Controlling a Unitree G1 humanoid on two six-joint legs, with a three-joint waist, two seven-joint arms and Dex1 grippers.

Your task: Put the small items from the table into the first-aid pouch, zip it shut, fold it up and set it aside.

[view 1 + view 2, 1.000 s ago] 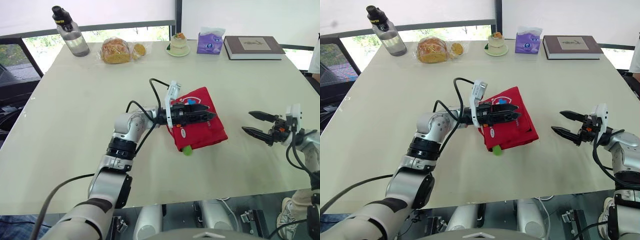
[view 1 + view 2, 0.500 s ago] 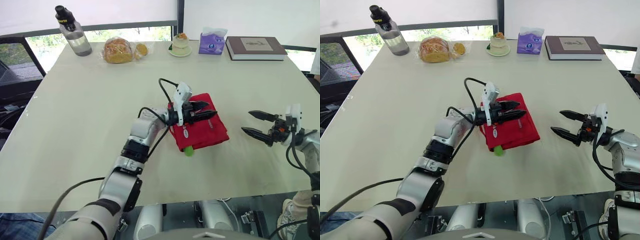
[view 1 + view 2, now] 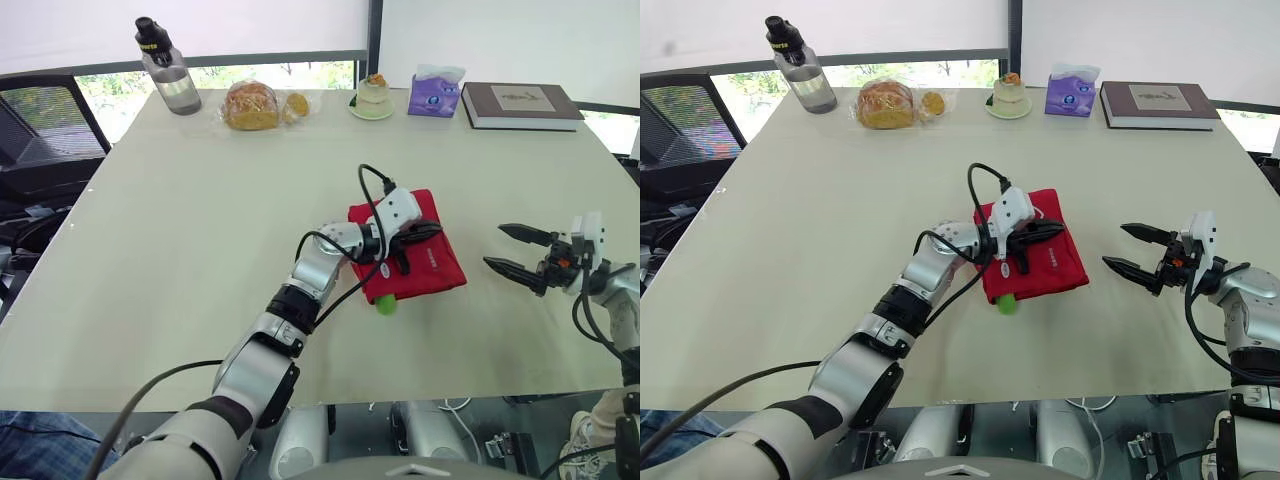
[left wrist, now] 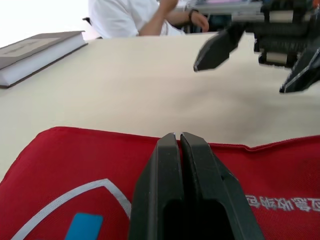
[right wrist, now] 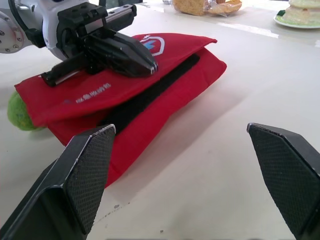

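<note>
Head views come first: a red first-aid pouch (image 3: 425, 265) lies folded on the pale desk (image 3: 180, 230), a little right of the middle. A green item (image 3: 384, 304) pokes out at its near left corner. The left gripper (image 3: 432, 232) reaches in from the left and lies over the top of the pouch, its black fingers pressed together. The right gripper (image 3: 493, 245) hangs over the desk to the right of the pouch, apart from it, its fingers spread wide and pointing toward it. Along the far edge stand a water bottle (image 3: 165, 70), bagged bread (image 3: 250, 105), a small cake on a plate (image 3: 374, 98), a purple tissue box (image 3: 433, 92) and a dark book (image 3: 520, 103).

Left wrist view next: the two fingers (image 4: 160, 190) meet with no gap and nothing visible between them, directly above the red fabric with its white emblem. Beyond the pouch the other gripper's open fingertips hang over the desk, and a person in a white top (image 4: 135, 17) sits at the far side.

Right wrist view last: its own fingers (image 5: 87, 170) stand far apart and hold nothing. Between them the pouch shows with a black strip (image 5: 145, 92) running along the fold, the left gripper resting on the upper flap, and the green item at the pouch's end.
</note>
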